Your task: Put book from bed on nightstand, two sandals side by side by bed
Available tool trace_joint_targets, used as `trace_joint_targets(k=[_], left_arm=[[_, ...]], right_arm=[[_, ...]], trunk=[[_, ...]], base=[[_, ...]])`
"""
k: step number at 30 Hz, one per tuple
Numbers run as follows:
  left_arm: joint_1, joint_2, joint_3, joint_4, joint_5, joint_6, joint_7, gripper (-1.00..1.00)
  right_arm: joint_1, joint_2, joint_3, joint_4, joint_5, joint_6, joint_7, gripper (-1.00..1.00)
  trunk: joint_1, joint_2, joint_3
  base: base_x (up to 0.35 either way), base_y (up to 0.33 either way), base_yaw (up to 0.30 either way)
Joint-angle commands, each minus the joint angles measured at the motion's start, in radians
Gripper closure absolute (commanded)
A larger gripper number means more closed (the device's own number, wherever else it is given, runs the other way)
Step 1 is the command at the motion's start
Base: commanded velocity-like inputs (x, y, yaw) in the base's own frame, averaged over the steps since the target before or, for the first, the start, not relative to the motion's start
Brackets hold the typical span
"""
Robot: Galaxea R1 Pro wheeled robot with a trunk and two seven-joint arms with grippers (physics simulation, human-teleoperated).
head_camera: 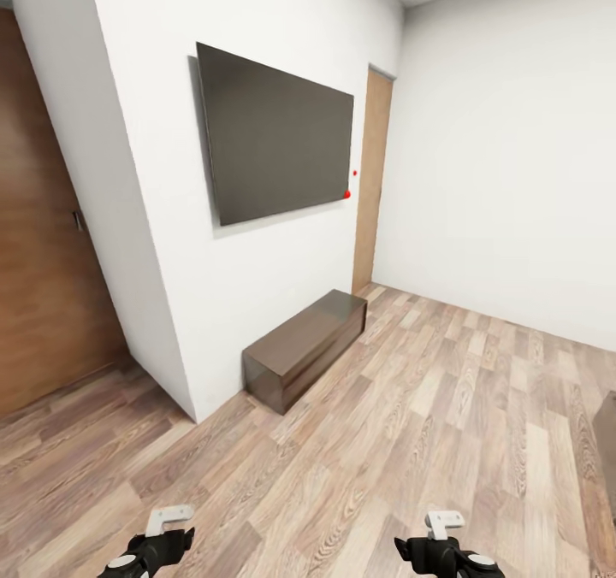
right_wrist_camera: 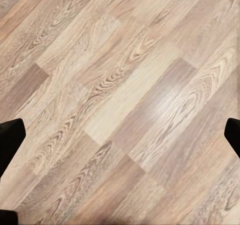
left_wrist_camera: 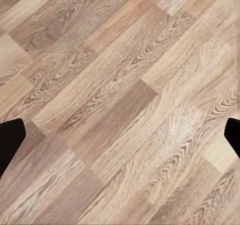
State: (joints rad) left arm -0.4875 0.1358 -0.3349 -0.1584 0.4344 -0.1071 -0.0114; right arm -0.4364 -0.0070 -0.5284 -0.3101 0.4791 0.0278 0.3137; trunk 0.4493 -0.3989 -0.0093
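Observation:
The book, the bed, the nightstand and the two sandals are out of view. My left gripper (head_camera: 159, 545) hangs low at the bottom left of the head view, above bare wooden floor. In the left wrist view its (left_wrist_camera: 120, 140) black fingertips (left_wrist_camera: 10, 140) sit far apart with only floor planks between them. My right gripper (head_camera: 445, 545) hangs at the bottom right. Its (right_wrist_camera: 120, 140) fingertips (right_wrist_camera: 10, 137) are equally wide apart over the floor and hold nothing.
A long low dark brown cabinet (head_camera: 304, 347) stands against the white wall under a wall-mounted dark screen (head_camera: 278, 138). A wooden door (head_camera: 373, 180) is beyond it, and a brown door panel (head_camera: 43, 244) is at left. Something dark (head_camera: 607, 441) cuts the right border. Wooden floor (head_camera: 445, 407) stretches ahead.

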Motion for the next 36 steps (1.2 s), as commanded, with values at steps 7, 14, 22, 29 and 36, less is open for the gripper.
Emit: trace_joint_targets(k=[7, 14, 22, 29, 36], left_arm=[[0.0, 0.001, -0.008, 0.0, 0.01, -0.003, -0.002, -1.0], [0.0, 0.001, -0.008, 0.0, 0.01, -0.003, -0.002, -1.0], [0.0, 0.001, -0.009, 0.0, 0.01, -0.003, -0.002, -1.0], [0.0, 0.001, -0.009, 0.0, 0.01, -0.003, -0.002, -1.0], [0.0, 0.001, -0.009, 0.0, 0.01, -0.003, -0.002, -1.0]], right_arm=[[-0.001, 0.001, -0.008, -0.001, 0.007, 0.003, 0.007, -1.0], [-0.001, 0.001, -0.008, -0.001, 0.007, 0.003, 0.007, -1.0], [-0.001, 0.001, -0.008, -0.001, 0.007, 0.003, 0.007, -1.0], [-0.001, 0.001, -0.008, -0.001, 0.007, 0.003, 0.007, -1.0], [-0.001, 0.001, -0.008, 0.0, 0.007, 0.003, 0.007, -1.0]], trunk=[[0.001, -0.001, 0.004], [0.001, -0.001, 0.01], [0.001, -0.001, 0.016], [0.001, -0.001, 0.021], [0.001, -0.001, 0.026]], base=[[0.144, 0.175, -0.261], [0.194, 0.226, -0.261], [0.127, 0.12, -0.261], [0.032, 0.029, -0.261], [0.008, 0.007, -0.261]])
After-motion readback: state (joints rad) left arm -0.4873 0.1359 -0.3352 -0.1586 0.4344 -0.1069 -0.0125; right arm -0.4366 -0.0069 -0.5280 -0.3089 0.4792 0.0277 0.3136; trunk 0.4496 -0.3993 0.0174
